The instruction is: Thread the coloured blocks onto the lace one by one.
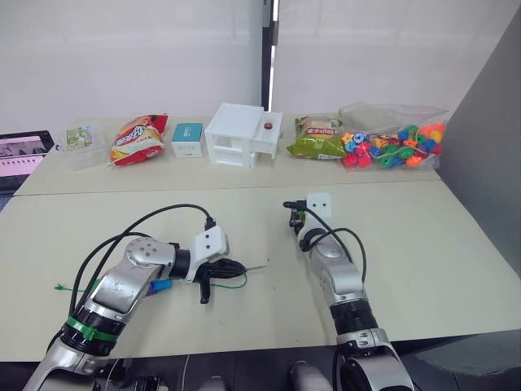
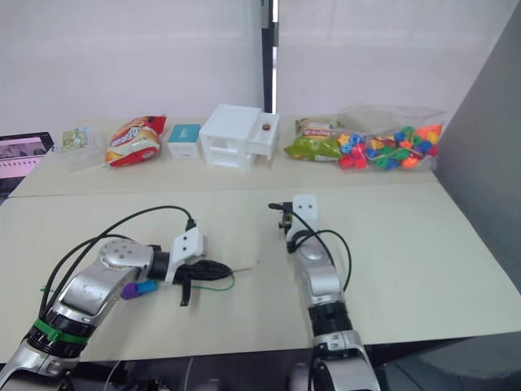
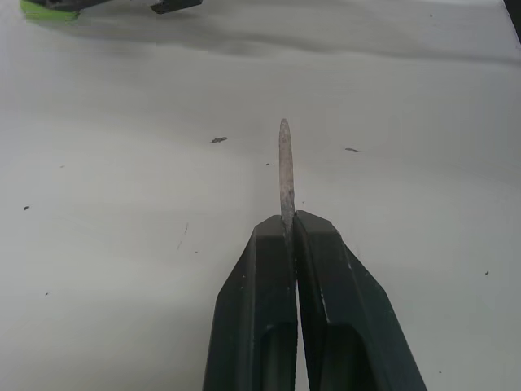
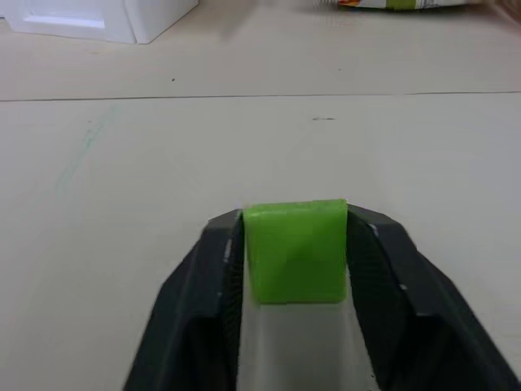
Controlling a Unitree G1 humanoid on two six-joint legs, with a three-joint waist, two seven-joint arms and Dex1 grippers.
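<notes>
Your left gripper point(image 1: 232, 266) clamped tight on lace point(image 1: 230, 283) just behind stiff tip point(image 3: 285, 167), so needle juts free toward right for threading. Green tail loops on table point(image 1: 423, 244) beneath. Your right gripper point(image 4: 295, 244) pinches green block point(image 4: 295, 251), well apart, ready to meet tip.

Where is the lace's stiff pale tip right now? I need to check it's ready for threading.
The stiff pale tip sticks out from the left gripper, pinched between its black fingers above the beige table, on the robot's left.
</notes>
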